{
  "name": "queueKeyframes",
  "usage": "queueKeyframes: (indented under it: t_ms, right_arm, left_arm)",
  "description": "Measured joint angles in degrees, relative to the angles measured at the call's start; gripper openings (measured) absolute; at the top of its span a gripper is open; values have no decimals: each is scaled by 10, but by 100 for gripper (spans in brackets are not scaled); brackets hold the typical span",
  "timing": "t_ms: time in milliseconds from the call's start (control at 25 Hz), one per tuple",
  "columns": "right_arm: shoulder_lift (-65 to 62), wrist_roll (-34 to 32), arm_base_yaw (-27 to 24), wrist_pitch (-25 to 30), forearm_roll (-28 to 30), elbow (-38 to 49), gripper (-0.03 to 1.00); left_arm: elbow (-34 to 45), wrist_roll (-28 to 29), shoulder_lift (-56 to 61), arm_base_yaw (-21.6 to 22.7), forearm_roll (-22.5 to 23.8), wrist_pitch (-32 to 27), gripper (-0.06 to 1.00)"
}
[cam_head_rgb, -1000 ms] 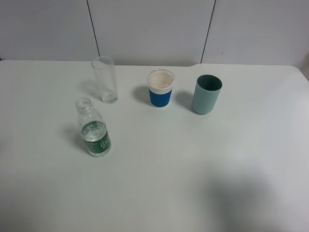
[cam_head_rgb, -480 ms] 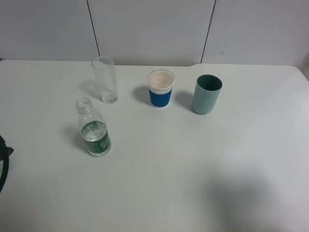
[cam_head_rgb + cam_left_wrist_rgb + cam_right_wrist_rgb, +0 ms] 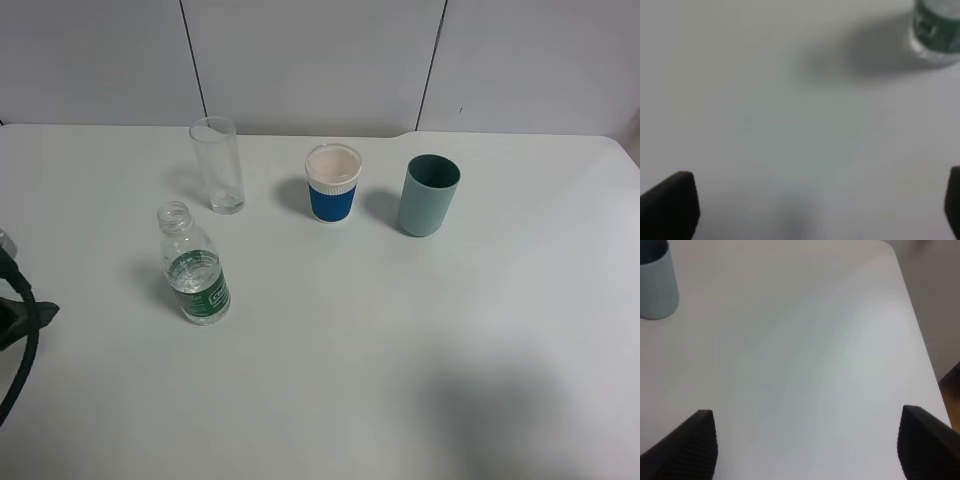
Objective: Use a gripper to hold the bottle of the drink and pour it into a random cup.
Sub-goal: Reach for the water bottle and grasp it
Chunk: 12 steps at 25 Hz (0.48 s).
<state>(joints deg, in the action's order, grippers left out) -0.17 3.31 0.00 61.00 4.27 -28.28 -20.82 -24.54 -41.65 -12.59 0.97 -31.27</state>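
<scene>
You grip the bottle (image 3: 195, 268) gently at its label: likely light, squashy, capless. Jaws of left gripper (image 3: 810, 207) and right gripper (image 3: 807, 442) gape wide, empty.

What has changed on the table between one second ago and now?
The left arm has entered at the left edge, moving toward the bottle; its claw is open and holds nothing. The bottle, the glass tumbler, the blue-and-white cup and the teal cup stayed in place.
</scene>
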Motion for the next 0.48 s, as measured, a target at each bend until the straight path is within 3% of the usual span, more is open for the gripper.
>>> queueKeyframes:
  t_ms: [480]
  right_arm:
    - [0, 0, 0, 0, 0, 0, 74]
  left_arm:
    - [0, 16, -161, 0, -3, 33, 99]
